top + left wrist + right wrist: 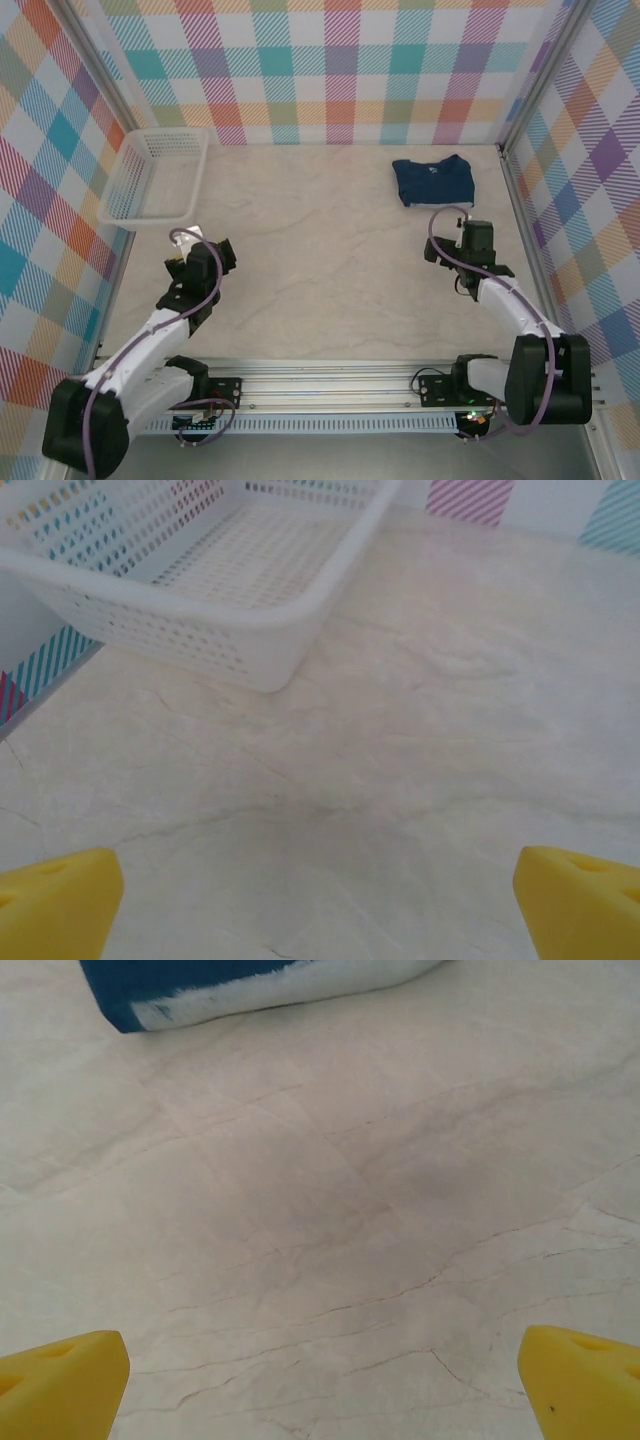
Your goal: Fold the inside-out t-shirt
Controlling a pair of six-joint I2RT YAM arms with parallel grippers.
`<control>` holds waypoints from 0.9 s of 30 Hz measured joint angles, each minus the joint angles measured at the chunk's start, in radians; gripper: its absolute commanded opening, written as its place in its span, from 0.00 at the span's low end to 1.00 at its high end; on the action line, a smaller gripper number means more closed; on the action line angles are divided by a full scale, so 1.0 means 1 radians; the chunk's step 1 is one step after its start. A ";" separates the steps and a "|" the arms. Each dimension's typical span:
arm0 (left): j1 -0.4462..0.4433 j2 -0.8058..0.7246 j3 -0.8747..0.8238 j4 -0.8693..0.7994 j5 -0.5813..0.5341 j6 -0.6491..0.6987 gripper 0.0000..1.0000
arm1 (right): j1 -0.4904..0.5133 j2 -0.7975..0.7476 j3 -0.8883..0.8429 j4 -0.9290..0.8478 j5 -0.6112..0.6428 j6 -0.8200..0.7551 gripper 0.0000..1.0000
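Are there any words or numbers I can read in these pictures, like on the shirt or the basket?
None: no word, number or sign can be read anywhere.
t-shirt: dark blue, a small white print but no readable label showing.
basket: plain white mesh, no label.
walls: coloured checks, no writing.
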 measured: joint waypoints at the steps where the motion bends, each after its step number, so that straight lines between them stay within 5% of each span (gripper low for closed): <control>1: 0.013 0.059 -0.010 0.046 0.011 0.026 1.00 | 0.000 0.025 -0.017 0.049 0.005 -0.003 1.00; 7: 0.093 0.321 -0.032 0.321 0.138 0.135 1.00 | 0.000 0.165 -0.072 0.321 0.022 -0.019 1.00; 17: 0.180 0.485 -0.008 0.568 0.323 0.196 1.00 | -0.004 0.263 -0.134 0.719 -0.001 -0.089 1.00; 27: 0.206 0.588 -0.013 0.717 0.430 0.222 1.00 | -0.005 0.343 -0.171 0.855 -0.034 -0.114 1.00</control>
